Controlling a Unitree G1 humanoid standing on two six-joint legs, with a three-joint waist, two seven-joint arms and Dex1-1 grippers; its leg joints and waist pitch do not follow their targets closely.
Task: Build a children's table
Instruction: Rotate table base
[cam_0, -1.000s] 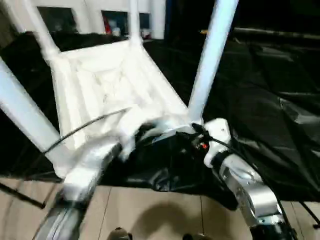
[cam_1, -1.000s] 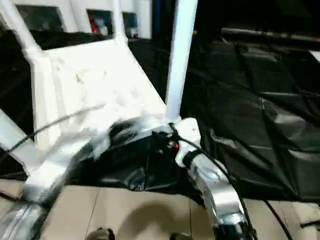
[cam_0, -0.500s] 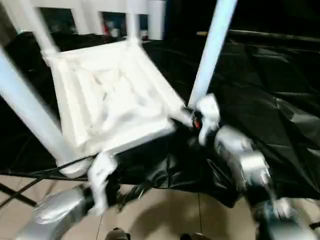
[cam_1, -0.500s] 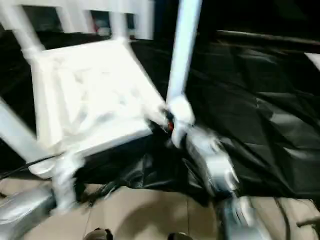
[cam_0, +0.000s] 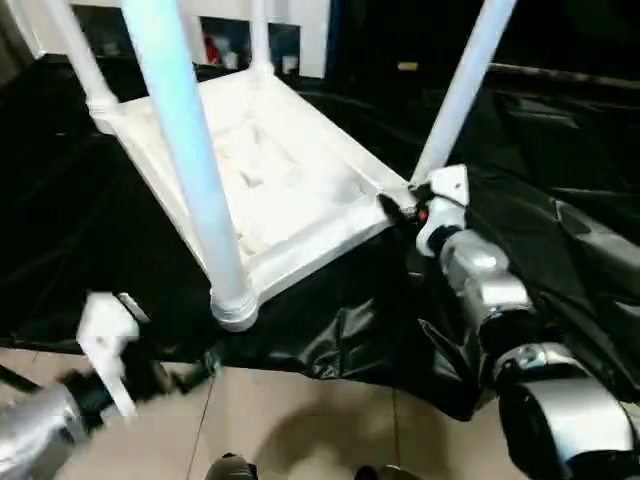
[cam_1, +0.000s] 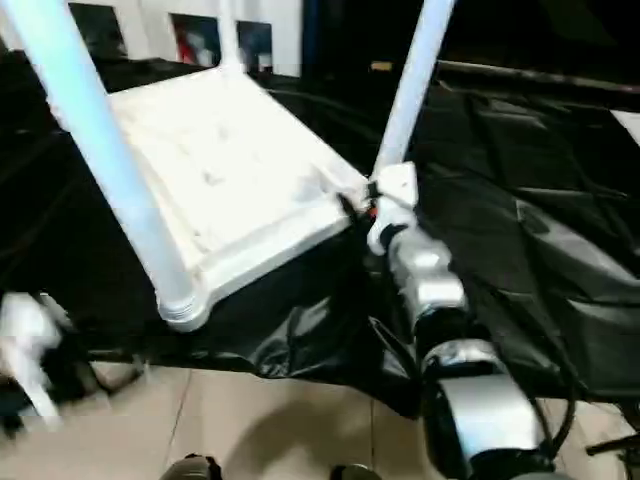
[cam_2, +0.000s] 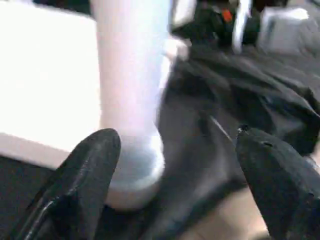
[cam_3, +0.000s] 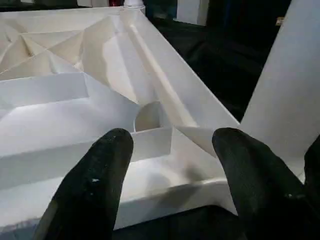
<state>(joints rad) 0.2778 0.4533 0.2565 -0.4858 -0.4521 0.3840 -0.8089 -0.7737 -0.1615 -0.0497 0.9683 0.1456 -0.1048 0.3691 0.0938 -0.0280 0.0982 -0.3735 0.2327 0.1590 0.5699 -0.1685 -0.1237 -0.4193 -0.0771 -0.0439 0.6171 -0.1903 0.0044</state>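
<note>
The children's table lies upside down on a black sheet, its white ribbed top (cam_0: 270, 170) facing up. Legs stand in its corner sockets: a near one (cam_0: 190, 150), one at the right (cam_0: 465, 90), and two at the back (cam_0: 75, 50). My right gripper (cam_3: 172, 136) is open just over the ribs beside the right leg's corner (cam_0: 395, 205), fingers (cam_3: 95, 185) apart. My left gripper (cam_2: 176, 135) is open low at the front left, apart from the near leg (cam_2: 130, 75), which it faces.
The black plastic sheet (cam_0: 560, 170) covers the work table under and around the children's table, creased at its front edge. Beige tiles (cam_0: 300, 420) lie in front. A white cabinet with glass doors (cam_0: 290, 30) stands at the back.
My left arm has pulled back from the table's near edge, down and to the left. The right gripper has stayed at the right leg's corner. The tabletop has turned.
</note>
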